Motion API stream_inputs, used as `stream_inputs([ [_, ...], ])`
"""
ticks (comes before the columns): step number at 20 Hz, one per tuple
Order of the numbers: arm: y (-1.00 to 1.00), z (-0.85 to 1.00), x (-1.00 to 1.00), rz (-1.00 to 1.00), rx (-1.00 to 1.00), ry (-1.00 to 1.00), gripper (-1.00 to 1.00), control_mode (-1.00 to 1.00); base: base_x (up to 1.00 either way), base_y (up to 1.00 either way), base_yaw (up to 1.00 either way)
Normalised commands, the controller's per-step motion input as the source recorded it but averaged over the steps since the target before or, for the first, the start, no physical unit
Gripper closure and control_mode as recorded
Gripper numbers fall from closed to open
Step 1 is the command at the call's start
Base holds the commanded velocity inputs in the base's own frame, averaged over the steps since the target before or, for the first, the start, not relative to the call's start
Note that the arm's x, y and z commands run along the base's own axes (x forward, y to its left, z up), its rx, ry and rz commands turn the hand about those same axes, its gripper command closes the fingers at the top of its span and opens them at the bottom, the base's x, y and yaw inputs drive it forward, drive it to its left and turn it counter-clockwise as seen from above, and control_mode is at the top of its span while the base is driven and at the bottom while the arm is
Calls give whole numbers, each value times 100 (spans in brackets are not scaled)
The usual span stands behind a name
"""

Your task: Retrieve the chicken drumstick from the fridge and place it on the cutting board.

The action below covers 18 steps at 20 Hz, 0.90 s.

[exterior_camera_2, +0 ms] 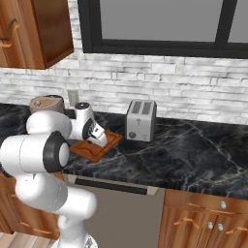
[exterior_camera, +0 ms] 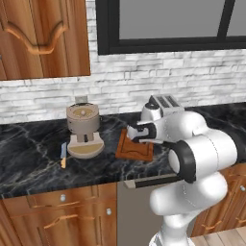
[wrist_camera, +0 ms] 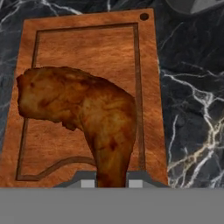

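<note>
Drumstick hanging over the board.
I am holding the chicken drumstick [wrist_camera: 87, 118] by its narrow end, the gripper [wrist_camera: 111, 183] fingers closing tight on it, directly above the cutting board [wrist_camera: 148, 87] on the black marble countertop [exterior_camera_2: 193, 150] beside the toaster [exterior_camera_2: 140, 120].

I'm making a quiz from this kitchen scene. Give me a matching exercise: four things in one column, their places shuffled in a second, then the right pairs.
Things:
1. chicken drumstick
2. cutting board
3. toaster
4. knife

Places:
A. on the counter, by the wall under the window
B. between the fingers of the gripper, over the board
C. flat on the black counter, under the hand
D. on the counter beside the round beige appliance

Pairs: 1-B, 2-C, 3-A, 4-D
</note>
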Motion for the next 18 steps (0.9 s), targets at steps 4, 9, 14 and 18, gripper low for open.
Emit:
stream_inputs([
  [4, 0, -45, 17, 0, 0, -3, 100, -100, 0, 0, 0],
  [9, 0, -34, 17, 0, 0, 0, 100, -100, 0, 0, 0],
  [14, 0, -3, 4, 0, 0, 5, -100, -100, 0, 0, 0],
  [18, 0, -3, 3, 0, 0, 4, -100, -100, 0, 0, 0],
])
